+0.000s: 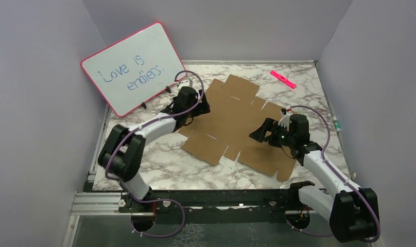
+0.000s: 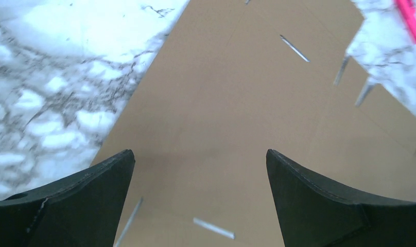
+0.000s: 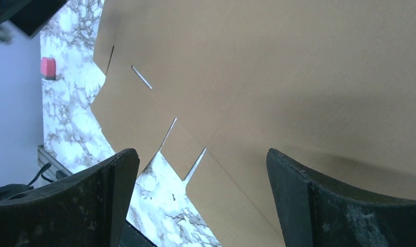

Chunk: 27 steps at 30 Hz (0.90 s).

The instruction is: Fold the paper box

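Left claw and right claw hang wide apart above the paper box; it lies flat, nothing folded yet.

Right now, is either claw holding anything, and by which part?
Nothing is held. The left claw and the right claw both stand open over the flat paper box, jaws wide apart, gripping no flap or edge.

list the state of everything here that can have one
paper box, unfolded, lying flat
left gripper, open, over the box, empty
right gripper, open, over the box, empty
whiteboard, standing tilted, written on
pink marker, lying flat
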Motion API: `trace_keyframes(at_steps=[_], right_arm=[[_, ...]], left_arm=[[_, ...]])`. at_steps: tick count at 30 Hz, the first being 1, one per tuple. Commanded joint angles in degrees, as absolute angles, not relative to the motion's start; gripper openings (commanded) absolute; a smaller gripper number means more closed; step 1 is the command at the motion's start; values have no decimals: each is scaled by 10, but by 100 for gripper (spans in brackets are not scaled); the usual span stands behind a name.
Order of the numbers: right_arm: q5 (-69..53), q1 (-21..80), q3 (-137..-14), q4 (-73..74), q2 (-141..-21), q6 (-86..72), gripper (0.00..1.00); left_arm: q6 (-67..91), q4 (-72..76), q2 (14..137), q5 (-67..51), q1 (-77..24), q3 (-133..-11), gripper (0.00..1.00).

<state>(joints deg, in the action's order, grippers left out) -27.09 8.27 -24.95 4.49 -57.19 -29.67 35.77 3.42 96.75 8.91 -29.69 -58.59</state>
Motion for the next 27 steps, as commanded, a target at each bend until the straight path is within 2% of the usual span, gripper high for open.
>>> trace_keyframes(at_steps=[1, 6, 11, 18, 25, 27], right_arm=[[-249, 86, -265, 82, -576, -266, 100], [-257, 86, -265, 71, -591, -260, 100], [-264, 86, -268, 58, -606, -255, 100], [-266, 86, -273, 47, -622, -251, 100], [-271, 86, -273, 44, -629, -248, 100], [-271, 86, -272, 45, -627, -248, 100]], left_arm=[[417, -32, 827, 69, -301, -486, 99], [506, -53, 682, 58, -302, -346, 97], [586, -68, 586, 50, -302, -267, 87], [663, -51, 564, 38, -304, -196, 77], [698, 24, 609, 14, -304, -166, 62], [713, 60, 616, 10, -304, -150, 55]])
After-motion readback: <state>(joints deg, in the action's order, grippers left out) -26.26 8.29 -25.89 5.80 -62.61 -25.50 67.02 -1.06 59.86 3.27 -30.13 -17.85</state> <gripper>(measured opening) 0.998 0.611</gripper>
